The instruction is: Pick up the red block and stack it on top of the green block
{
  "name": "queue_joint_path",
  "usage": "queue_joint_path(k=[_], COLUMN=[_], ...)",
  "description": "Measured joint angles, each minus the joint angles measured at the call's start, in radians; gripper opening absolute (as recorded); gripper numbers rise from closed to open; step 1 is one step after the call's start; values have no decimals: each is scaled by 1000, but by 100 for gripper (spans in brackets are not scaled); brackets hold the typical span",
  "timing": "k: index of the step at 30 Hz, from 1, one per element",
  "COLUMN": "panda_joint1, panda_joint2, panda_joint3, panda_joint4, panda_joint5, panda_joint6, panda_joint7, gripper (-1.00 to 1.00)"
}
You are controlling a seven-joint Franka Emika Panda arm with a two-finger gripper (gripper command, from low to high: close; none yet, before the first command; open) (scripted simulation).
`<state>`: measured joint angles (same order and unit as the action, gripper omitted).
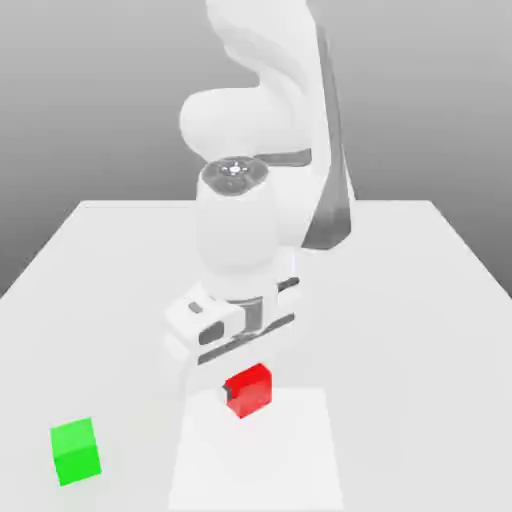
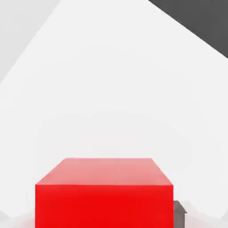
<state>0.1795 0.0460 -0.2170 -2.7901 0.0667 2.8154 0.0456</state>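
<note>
exterior view | red block (image 1: pixel 249 390) in pincer (image 1: pixel 235 392), clamped | green block (image 1: pixel 76 451) apart

We are seeing the red block (image 2: pixel 104 196) cut off by the hand view's lower edge; the arm (image 1: pixel 262 120) is perhaps hiding the tabletop (image 1: pixel 420 300) behind it.
</note>
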Motion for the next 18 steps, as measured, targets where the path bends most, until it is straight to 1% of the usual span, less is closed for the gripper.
queue_joint_path(k=[6, 11, 13, 18], panda_joint1=[-11, -13, -82, -173], panda_joint2=[-57, -30, -13, 32], panda_joint3=[-6, -97, -131, -155], panda_joint4=[-15, 74, 115, 217], panda_joint5=[-76, -92, -83, -41], panda_joint6=[-24, -83, -108, -169], panda_joint7=[45, -71, -134, -305], gripper=[-100, -100, -100, -100])
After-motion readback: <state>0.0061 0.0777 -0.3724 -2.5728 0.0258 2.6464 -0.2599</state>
